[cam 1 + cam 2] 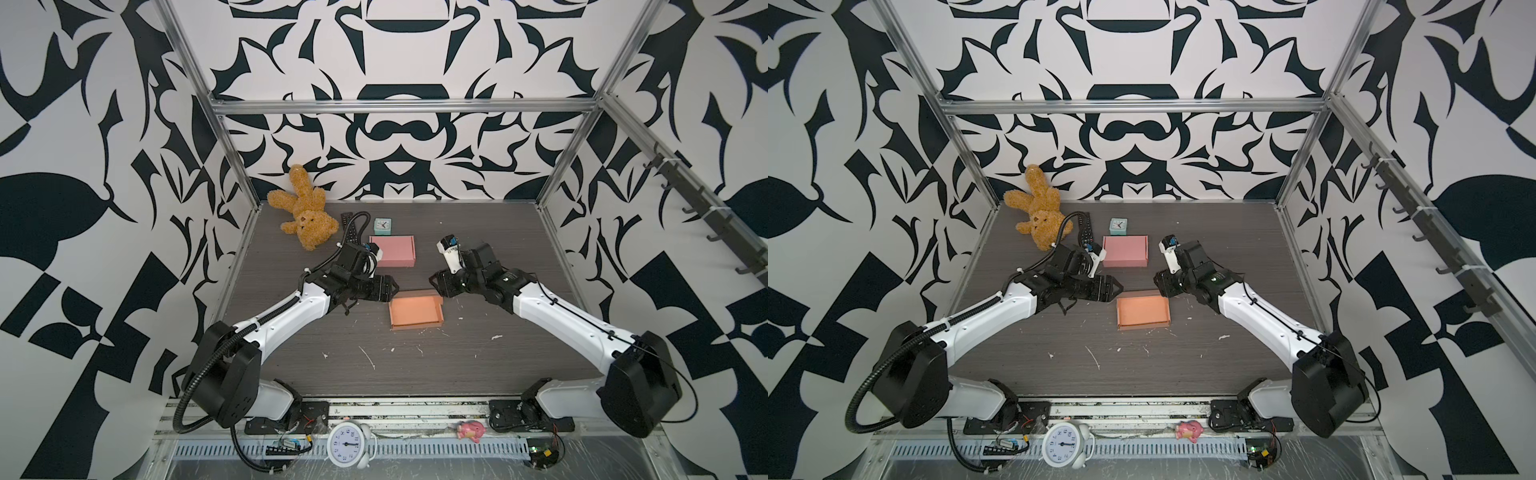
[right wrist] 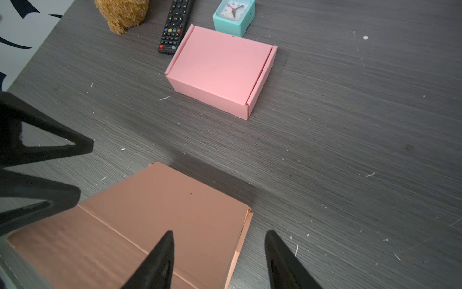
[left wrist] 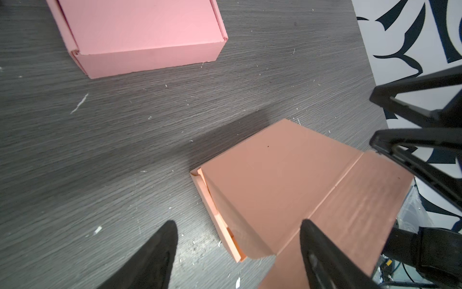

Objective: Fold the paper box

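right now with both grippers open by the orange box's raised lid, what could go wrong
1. The orange box lies loose on the table. Neither the left gripper nor the right gripper grips it, so pushing the lid may slide it instead of folding.
2. The lid's side flap curls outward and might catch outside the box.
3. The grippers face each other closely and could collide.
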Robot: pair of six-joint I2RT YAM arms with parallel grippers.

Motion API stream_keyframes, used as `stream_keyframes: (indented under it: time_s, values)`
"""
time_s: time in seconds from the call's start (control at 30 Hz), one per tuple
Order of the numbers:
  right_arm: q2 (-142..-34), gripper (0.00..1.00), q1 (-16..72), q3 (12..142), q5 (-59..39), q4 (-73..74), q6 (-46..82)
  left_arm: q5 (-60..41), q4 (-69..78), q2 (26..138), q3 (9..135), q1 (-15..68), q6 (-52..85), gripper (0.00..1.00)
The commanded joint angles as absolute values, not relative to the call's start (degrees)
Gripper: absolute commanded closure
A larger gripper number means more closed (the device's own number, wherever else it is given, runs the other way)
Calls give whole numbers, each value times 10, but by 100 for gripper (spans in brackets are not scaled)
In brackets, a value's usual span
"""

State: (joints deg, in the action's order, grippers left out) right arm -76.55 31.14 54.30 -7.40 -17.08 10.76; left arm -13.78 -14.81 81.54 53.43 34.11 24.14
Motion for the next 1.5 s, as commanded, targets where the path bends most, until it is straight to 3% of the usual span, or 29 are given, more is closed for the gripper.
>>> stream_keyframes:
  time_s: [0.0, 1.47]
  values:
    - [-756, 41, 309, 531, -87, -149, 121, -155, -132, 827, 521, 339, 248, 20]
    - [-718, 44, 309, 423, -113, -110, 171, -187, -69, 854, 436, 348, 279, 20]
